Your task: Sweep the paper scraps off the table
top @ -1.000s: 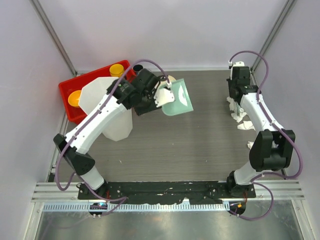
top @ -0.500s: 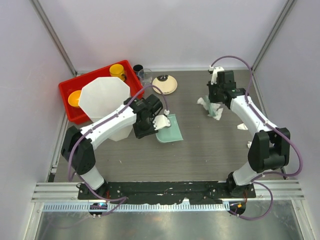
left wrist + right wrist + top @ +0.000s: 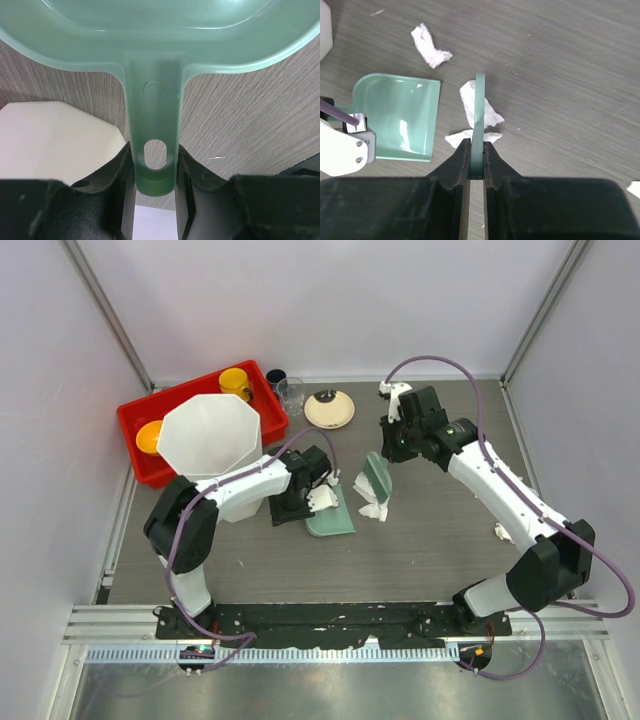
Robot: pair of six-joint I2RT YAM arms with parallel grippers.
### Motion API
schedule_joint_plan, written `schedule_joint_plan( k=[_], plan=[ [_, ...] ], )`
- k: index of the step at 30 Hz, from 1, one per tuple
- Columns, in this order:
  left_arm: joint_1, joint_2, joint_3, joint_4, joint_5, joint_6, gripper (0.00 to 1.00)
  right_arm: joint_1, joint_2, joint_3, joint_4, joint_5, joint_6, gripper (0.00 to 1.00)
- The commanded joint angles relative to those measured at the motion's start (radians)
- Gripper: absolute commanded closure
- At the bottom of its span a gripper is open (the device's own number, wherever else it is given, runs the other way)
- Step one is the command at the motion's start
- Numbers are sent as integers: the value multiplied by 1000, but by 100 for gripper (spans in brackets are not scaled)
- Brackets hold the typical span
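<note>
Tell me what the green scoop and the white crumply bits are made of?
The green scoop looks like plastic: smooth, shiny, slightly see-through, with a moulded handle. The white bits look like thin paper: matt, creased, with ragged edges.

- You're boxed in by pale lilac walls on three sides.
- Grey metal posts run up your two far corners.
- Light falls soft and even.

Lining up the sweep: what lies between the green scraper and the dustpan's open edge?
Right wrist view: paper scraps lie against the scraper, then a strip of bare table up to the dustpan.
</note>
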Motion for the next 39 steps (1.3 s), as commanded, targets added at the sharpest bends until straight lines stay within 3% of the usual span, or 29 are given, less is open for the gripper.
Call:
schedule_joint_plan(
  k=[1,4,9,12,19,27,33,39],
  plan=[
    [4,0,0,2,-34,-14,100,-8,-42,107,-1,89,-32,99],
    [10,-37,-22,-32,3,-20,100,-6,-7,149,54,63,-15,99],
    [10,-181,-61,-126,29,-37,100,-6,65,209,175,-148,80,99],
    [15,-273,-122,-149,57,-58,100,-6,108,230,221,-197,141,99],
    [71,-339,-278,-157,49,-91,100,-5,237,166,402,-351,316,99],
    [102,-336,-292,-132,60,-107,100,-17,375,206,384,-296,295,99],
    [102,-293,-287,-82,17,-103,100,-115,275,88,290,-192,246,99],
    [102,-208,-191,-60,2,-86,100,-124,130,-6,229,-274,215,99]
  ],
)
